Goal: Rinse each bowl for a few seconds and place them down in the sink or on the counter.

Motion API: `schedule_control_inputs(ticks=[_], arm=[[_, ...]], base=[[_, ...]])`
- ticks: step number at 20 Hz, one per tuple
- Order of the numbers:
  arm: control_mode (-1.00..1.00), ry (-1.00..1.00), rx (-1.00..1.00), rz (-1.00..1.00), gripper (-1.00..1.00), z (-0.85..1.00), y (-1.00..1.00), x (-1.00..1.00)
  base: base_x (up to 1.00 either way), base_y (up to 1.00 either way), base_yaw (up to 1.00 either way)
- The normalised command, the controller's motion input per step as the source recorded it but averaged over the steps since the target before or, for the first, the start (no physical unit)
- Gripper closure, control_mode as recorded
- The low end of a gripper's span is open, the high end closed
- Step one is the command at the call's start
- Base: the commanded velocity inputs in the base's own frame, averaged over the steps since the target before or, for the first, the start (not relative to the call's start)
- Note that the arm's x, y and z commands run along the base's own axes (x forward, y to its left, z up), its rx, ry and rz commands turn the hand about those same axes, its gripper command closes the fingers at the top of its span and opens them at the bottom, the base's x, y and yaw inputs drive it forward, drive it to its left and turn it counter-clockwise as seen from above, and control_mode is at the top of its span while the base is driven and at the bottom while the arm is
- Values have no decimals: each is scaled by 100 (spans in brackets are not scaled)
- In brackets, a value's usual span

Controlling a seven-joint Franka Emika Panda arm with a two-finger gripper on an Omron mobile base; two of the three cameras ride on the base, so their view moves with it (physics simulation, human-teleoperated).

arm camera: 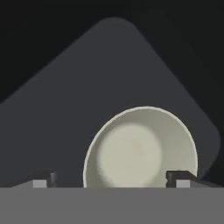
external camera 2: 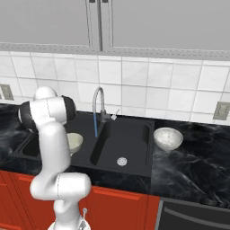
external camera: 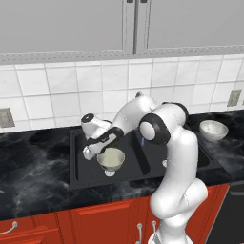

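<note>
Pincer [external camera: 97, 148] spread wide, nothing in it, parked over the left basin of the black sink [external camera: 76, 178]. Greenish-cream bowl [external camera: 111, 158] sits upright on that basin's floor, just below and slightly right of the fingertips; in the hand view it lies between the two tips, offset toward the right one. Faucet [external camera 2: 98, 109] runs a blue stream at the divider. White-grey bowl [external camera: 213, 129] is well apart on the table [external camera: 33, 171], right of the sink. Judgement: the greenish-cream one's next, a short way down.
</note>
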Motion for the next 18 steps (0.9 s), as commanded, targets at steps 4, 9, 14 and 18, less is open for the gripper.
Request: schedule_control_inputs(ticks=[4,9,14,18], arm=[[-100,-6,4,-1,-100,62,-7,-46],[-100,-6,4,0,-100,62,-6,-48],[-100,-5,6,0,-100,62,-7,-56],[-100,-6,3,0,-100,61,-8,-60]], base=[[0,0,0],[0,0,0],[0,0,0],[0,0,0]])
